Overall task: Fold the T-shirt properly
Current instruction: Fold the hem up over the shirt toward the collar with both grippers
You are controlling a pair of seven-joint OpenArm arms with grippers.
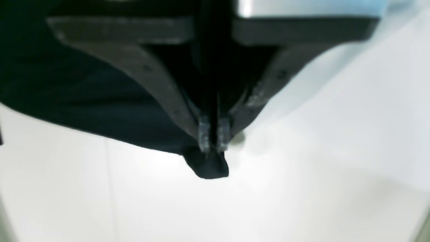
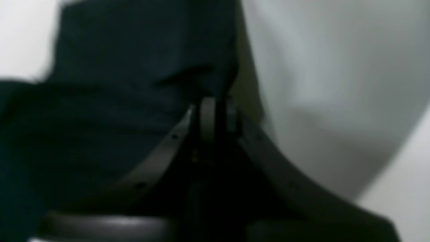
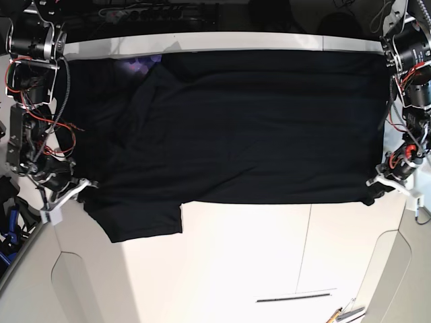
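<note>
The black T-shirt (image 3: 256,128) lies spread flat across the far half of the white table (image 3: 256,269), one sleeve (image 3: 138,225) hanging toward the near side at left. A bit of purple print (image 3: 138,64) shows at its far left edge. My left gripper (image 3: 374,185) is at the shirt's near right corner; in the left wrist view it (image 1: 213,139) is shut on a black cloth corner (image 1: 208,168) just above the table. My right gripper (image 3: 84,187) is at the shirt's left edge by the sleeve; in the right wrist view it (image 2: 215,114) is shut on black cloth (image 2: 117,67).
A thin dark rod (image 3: 296,295) and some pens (image 3: 343,313) lie on the near right of the table. Arm bases with red wiring (image 3: 30,81) stand at both far corners. The table's near edges are cut at angles.
</note>
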